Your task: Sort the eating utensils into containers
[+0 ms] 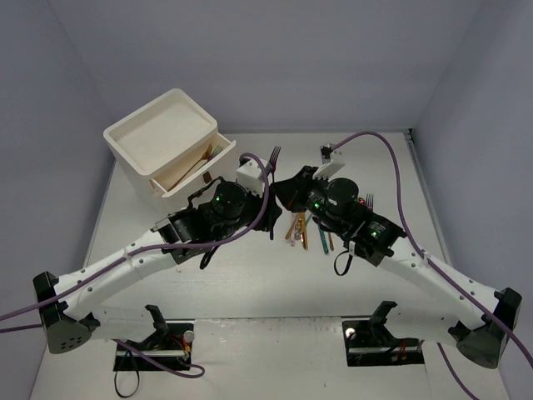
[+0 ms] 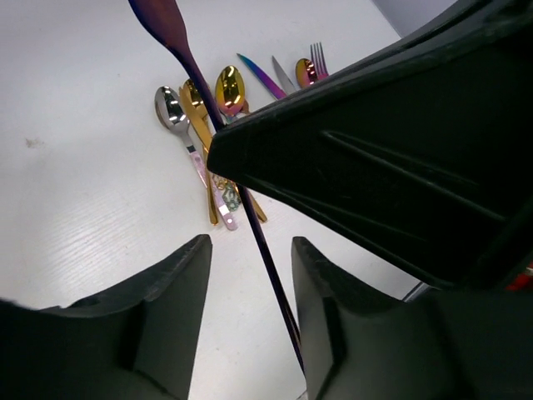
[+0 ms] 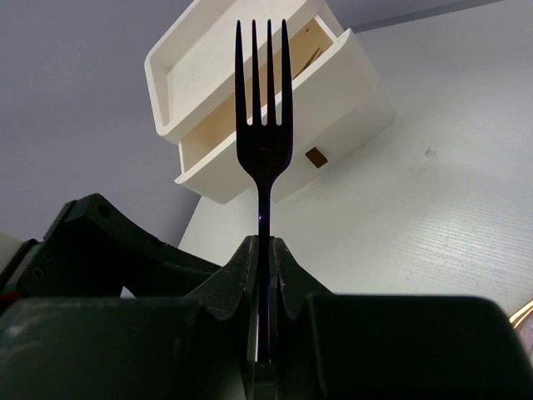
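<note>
Currently: right gripper (image 3: 263,250) clenched on a purple fork (image 3: 263,142), tines up, centre of the right wrist view. Left gripper (image 2: 250,246) jaws apart, straddling the fork handle, gap on both sides, no contact seen. White cabinet (image 1: 133,167) sits upper left of the top view, 1 drawer (image 1: 187,183) standing open, gold utensils (image 1: 202,158) inside. Loose cutlery pile (image 1: 304,227) lies on the table (image 1: 250,283), centre frame, under the right arm.

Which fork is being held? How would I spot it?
Find the white drawer cabinet at the table's back left. Right of it, the right hand pinches a dark purple fork by its handle; the neighbouring utensils lie piled on the table.
</note>
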Tool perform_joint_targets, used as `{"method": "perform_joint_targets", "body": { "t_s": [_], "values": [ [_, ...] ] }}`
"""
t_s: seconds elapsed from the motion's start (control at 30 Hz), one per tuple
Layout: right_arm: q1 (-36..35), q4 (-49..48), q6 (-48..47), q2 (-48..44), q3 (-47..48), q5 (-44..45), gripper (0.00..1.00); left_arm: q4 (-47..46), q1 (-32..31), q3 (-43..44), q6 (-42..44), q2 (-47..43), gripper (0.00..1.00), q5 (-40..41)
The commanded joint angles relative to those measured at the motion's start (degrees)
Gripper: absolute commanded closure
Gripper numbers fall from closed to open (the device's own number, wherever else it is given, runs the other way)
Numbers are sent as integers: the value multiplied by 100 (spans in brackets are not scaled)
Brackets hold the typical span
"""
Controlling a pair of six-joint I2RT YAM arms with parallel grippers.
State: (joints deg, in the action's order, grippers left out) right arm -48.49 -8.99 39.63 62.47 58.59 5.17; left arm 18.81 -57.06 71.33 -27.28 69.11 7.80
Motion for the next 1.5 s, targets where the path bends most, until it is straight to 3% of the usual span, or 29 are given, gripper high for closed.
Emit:
{"method": "perform_joint_targets", "body": {
  "t_s": [0.0,0.2,0.27,0.43,0.53,0.73,0.8,1.0,1.2,1.47],
  "values": [
    [-55,-622,159,-263,-19,232,100,-476,-42,118,-28,116,66,187],
    [-55,-622,126,-370,-118,344,99,-459,-47,108,-55,147,96,343],
    [-55,-614,64,-392,-150,398,95,-448,-44,18,-44,79,100,513],
    [-47,-595,-43,-489,-277,614,53,-223,-25,-84,264,-194,100,957],
    [-15,-386,-109,-562,-309,791,44,143,130,-22,608,-311,100,1241],
    [55,421,-439,-897,-256,1259,41,1020,1416,407,1590,-621,100,497],
    [140,703,-609,-1122,-366,1433,40,1362,2267,775,2387,-514,100,92],
    [324,1196,-795,-1783,-732,1541,39,2100,3375,1730,4394,222,100,-530],
    [422,1631,-872,-2032,-956,1450,38,2398,3751,2126,5600,1001,100,-949],
    [530,2026,-1025,-2076,-987,1475,37,2405,4056,2099,5915,1623,100,-885]
  ]
}}
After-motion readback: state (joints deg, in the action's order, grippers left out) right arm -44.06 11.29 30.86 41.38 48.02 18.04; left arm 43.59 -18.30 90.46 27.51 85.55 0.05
